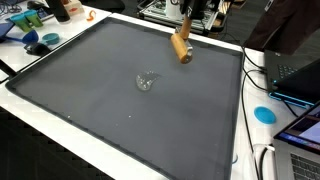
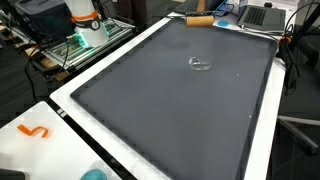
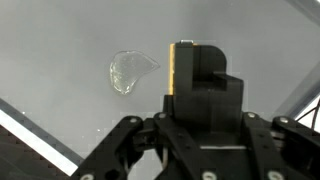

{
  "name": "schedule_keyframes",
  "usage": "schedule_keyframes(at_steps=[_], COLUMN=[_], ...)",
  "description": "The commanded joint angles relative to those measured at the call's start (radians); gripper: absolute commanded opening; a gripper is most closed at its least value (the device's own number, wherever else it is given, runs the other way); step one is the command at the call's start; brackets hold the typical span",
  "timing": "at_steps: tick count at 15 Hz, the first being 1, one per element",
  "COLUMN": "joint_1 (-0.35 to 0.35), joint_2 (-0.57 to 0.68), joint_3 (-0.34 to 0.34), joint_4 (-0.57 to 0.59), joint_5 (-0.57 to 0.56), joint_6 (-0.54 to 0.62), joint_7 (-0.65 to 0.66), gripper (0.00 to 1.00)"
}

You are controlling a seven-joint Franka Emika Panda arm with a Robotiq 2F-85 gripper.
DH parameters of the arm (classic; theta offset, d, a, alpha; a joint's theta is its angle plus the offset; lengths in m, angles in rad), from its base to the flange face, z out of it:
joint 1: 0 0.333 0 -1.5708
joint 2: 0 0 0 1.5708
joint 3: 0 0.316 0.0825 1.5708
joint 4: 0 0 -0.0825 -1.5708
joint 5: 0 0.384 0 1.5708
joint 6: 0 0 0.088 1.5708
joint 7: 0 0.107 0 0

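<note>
My gripper (image 3: 200,52) hangs over the far part of a dark grey mat (image 1: 90,100), and its fingers (image 3: 212,70) are closed on a brown wooden cylinder. The cylinder (image 1: 181,47) hangs tilted below the gripper (image 1: 188,22). In the wrist view only a tan edge of this cylinder (image 3: 174,66) shows beside the fingers. An exterior view shows the cylinder (image 2: 200,20) at the mat's far edge. A small crumpled clear plastic piece (image 1: 146,81) lies near the middle of the mat (image 2: 170,110), apart from the gripper. The clear piece (image 3: 128,72) is to the left of the fingers in the wrist view.
The white table rim (image 1: 60,130) surrounds the mat. Blue items (image 1: 38,42) sit at one corner. A blue disc (image 1: 264,114), a laptop (image 1: 296,78) and cables lie along one side. An orange squiggle (image 2: 33,131) lies on the white corner. A rack (image 2: 75,45) stands beside the table.
</note>
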Motion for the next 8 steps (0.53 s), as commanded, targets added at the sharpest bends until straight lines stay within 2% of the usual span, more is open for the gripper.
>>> schedule_keyframes(at_steps=[1,8], joint_1=[0.020,0.031], joint_2=[0.039,0.072], joint_3=[0.003,0.001], joint_4=[0.067,0.116], joint_5=[-0.064,-0.099], joint_6=[-0.061,-0.090], joint_7=[0.024,0.000], gripper=[0.24,0.24])
